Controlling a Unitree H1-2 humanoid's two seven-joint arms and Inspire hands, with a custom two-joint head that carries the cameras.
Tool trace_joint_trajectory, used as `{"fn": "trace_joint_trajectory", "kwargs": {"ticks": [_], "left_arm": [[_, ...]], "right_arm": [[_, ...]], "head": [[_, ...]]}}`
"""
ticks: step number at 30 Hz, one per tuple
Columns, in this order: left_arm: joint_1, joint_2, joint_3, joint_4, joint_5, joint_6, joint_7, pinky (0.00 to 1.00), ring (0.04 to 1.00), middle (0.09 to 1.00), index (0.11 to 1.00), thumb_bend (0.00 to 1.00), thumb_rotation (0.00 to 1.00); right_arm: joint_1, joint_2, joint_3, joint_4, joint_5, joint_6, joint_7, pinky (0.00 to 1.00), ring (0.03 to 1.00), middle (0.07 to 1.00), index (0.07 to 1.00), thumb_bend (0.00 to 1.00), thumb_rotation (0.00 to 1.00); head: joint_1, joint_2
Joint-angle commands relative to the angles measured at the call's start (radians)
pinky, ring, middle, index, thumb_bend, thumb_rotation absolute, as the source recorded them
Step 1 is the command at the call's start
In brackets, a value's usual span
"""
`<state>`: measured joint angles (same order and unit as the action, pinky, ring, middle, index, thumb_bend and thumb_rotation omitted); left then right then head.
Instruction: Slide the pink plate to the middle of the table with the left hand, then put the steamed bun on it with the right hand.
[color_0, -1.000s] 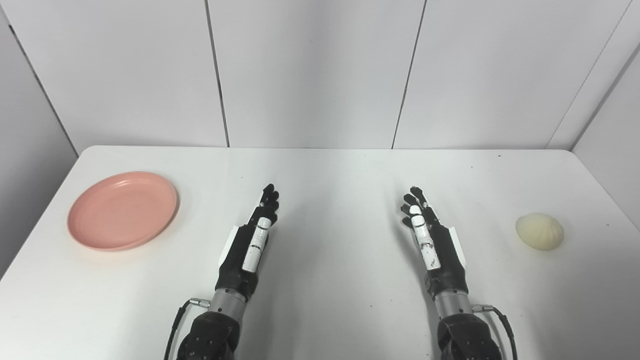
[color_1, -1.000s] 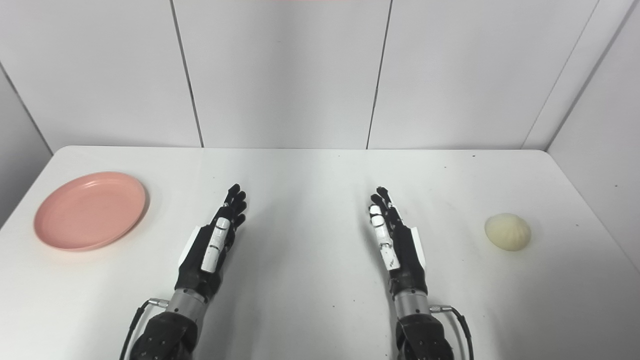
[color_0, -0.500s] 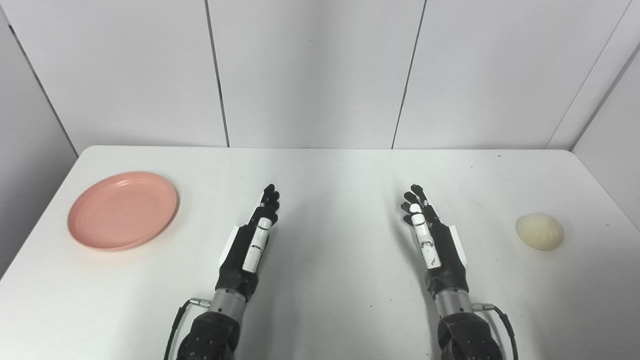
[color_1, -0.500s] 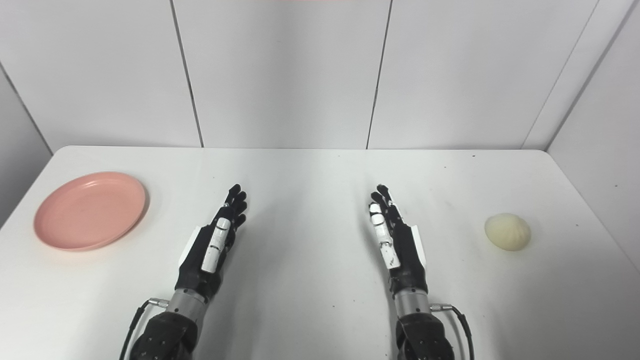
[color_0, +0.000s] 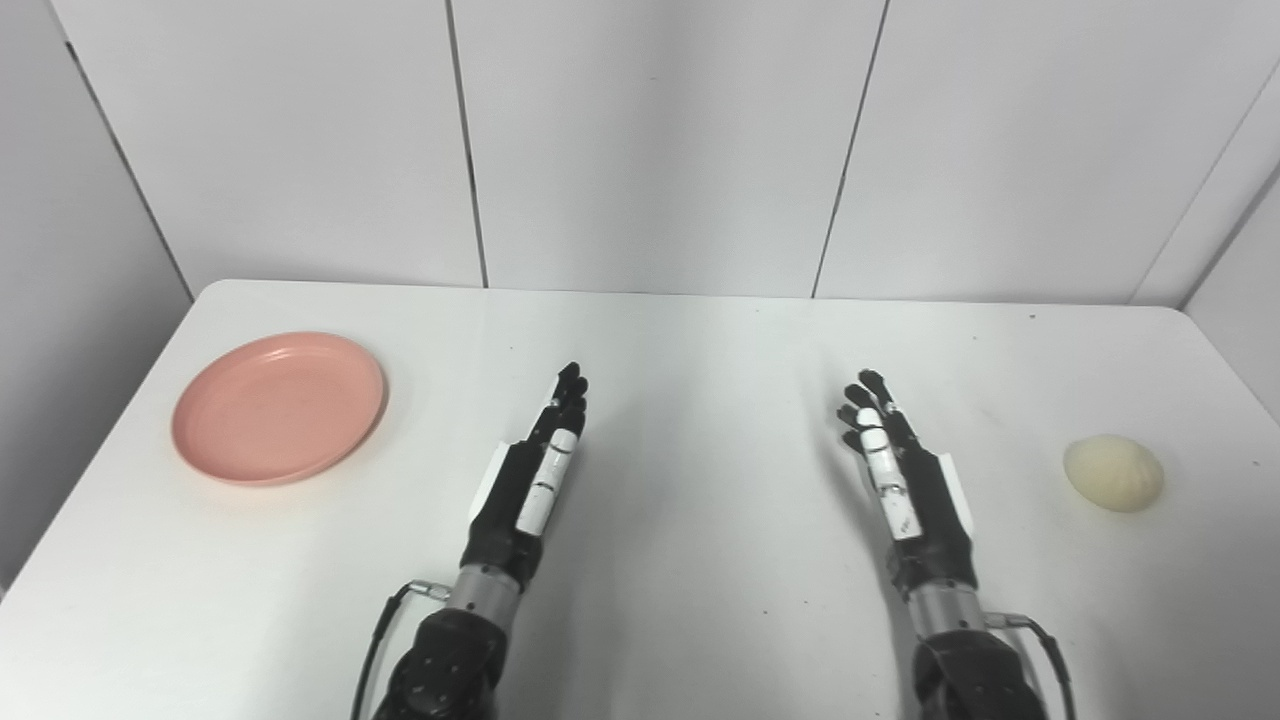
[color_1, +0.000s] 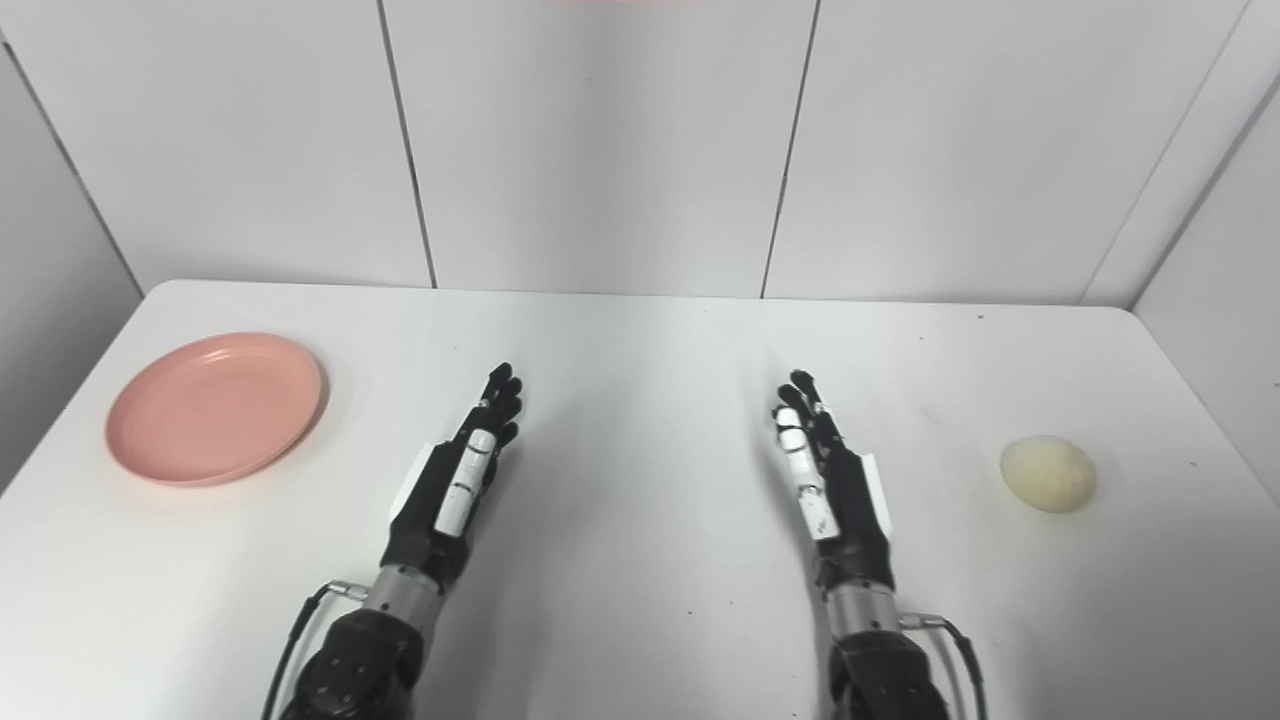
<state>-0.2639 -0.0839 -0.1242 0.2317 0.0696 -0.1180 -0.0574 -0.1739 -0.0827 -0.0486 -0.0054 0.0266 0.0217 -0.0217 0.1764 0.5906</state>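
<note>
Nearest the front edge of the table (color_0: 700, 640), the two arms come in side by side, and both hands rest low over the middle of the white top with fingers stretched forward and lying close together, holding nothing. The left hand (color_0: 530, 480) sits left of centre and the right hand (color_0: 905, 480) right of centre, well apart from each other and from both task objects. A little farther back, near the left edge, lies the pink plate (color_0: 278, 408), shallow with a low raised rim; it looks like light, stiff plastic that should glide easily on the smooth top, so fingers hooked over or pressed on the rim nearest the centre would likely drag it without lifting. Near the right edge sits the steamed bun (color_0: 1113, 473), pale, rounded and pleated; it is probably soft and light, easily dented, so a gentle wrap around its sides from above would suit it. The table is glossy white with rounded far corners and a few small dark specks. Behind its far edge rise plain grey-white wall panels (color_0: 650, 140) with thin vertical seams, closing in on both sides.
</note>
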Motion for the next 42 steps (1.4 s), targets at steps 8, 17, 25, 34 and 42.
{"fn": "trace_joint_trajectory", "kwargs": {"ticks": [8,17,25,34,42], "left_arm": [[-0.024,-0.029,-0.001,0.116,0.028,-0.091,0.058,1.00,1.000,1.000,1.000,0.71,1.00],[-0.058,-0.055,0.048,0.206,0.011,-0.254,0.121,1.00,1.000,1.000,1.000,0.66,0.97],[-0.091,-0.023,0.111,0.215,0.020,-0.328,0.190,1.00,0.998,0.979,0.975,0.63,0.97],[-0.136,0.020,0.197,0.165,0.004,-0.271,0.238,1.00,0.995,0.963,0.957,0.61,1.00],[-0.202,0.085,0.272,0.115,0.007,-0.199,0.296,1.00,0.966,0.927,0.913,0.62,1.00]], "right_arm": [[-0.011,-0.040,-0.017,0.019,0.025,-0.055,0.029,0.94,0.911,0.922,0.939,0.54,0.89],[-0.012,-0.035,-0.031,0.042,0.047,-0.077,0.033,0.94,0.903,0.914,0.928,0.51,0.87],[-0.008,-0.033,-0.023,0.029,0.027,-0.064,0.032,0.93,0.903,0.913,0.930,0.48,0.87],[-0.006,-0.018,-0.023,0.026,0.034,-0.067,0.030,0.94,0.913,0.922,0.935,0.46,0.87],[-0.009,-0.014,-0.019,0.027,0.016,-0.068,0.025,0.94,0.907,0.919,0.934,0.45,0.88]], "head": [[0.090,-0.050],[0.135,-0.091],[0.130,-0.106],[0.132,-0.114],[0.131,-0.118]]}}
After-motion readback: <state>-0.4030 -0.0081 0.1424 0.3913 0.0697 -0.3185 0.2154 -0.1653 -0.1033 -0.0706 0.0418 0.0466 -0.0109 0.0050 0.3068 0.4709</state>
